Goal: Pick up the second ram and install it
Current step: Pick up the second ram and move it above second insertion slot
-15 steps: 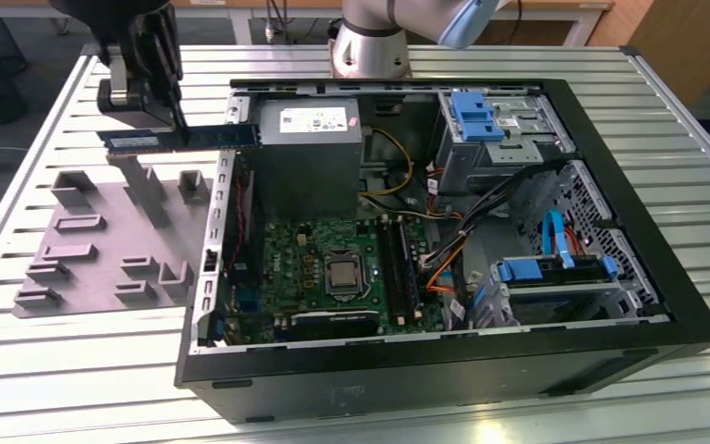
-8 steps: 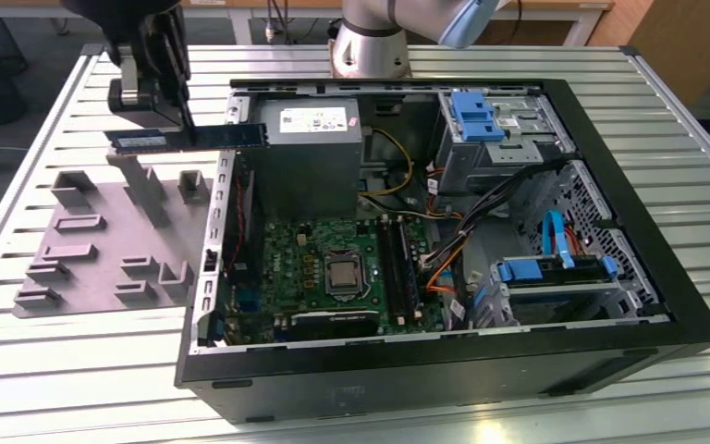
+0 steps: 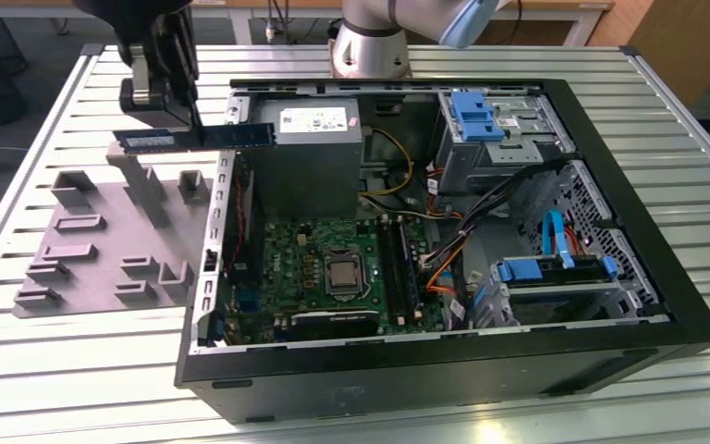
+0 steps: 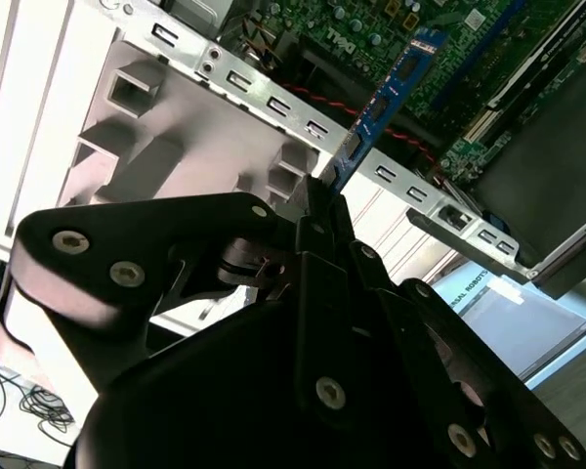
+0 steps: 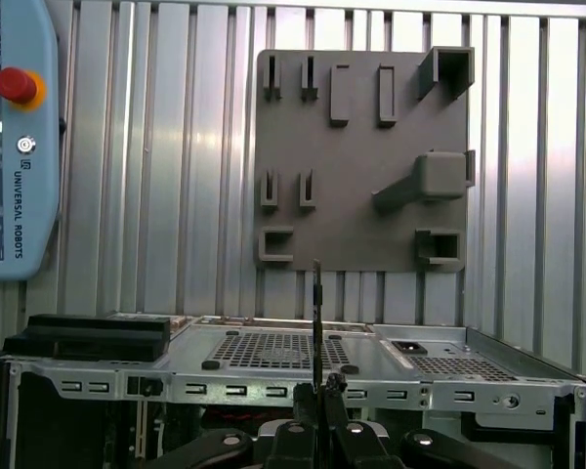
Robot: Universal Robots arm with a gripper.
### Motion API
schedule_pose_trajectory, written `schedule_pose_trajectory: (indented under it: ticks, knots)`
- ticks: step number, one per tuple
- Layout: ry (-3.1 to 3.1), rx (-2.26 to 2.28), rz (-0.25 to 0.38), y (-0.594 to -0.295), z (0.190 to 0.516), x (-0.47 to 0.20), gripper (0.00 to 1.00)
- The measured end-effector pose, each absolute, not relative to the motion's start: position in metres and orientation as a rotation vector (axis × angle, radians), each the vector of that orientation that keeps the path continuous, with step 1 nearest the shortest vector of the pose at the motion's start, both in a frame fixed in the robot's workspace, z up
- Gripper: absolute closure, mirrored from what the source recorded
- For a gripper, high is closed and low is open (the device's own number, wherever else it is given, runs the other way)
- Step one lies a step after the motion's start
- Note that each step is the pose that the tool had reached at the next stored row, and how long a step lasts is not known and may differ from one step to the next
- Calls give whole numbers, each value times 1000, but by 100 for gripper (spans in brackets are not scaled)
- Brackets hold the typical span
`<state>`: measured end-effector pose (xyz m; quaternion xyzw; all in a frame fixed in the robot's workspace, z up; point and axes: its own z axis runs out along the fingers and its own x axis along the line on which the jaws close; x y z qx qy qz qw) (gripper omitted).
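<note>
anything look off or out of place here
Nothing stands out. The gripper holds the second ram level in the air over the edge of the open computer case, beside the grey holder plate; no damage shows.

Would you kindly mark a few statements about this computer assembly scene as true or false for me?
1. The end effector grips the second ram. True.
2. The second ram is seated in a motherboard slot. False: it is held in the air, near the computer case wall that faces the grey holder plate.
3. The computer case lies open, with its motherboard exposed. True.
4. The grey holder plate lies on the exterior view's right of the case. False: it lies on the exterior view's left of the case.
</note>
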<state>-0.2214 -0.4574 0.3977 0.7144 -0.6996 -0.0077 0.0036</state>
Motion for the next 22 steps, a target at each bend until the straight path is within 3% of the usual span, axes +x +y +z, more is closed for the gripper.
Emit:
schedule_pose_trajectory:
  ticks: [22]
  knots:
    - [-2193, 2239, -24, -457, 398, -203, 86]
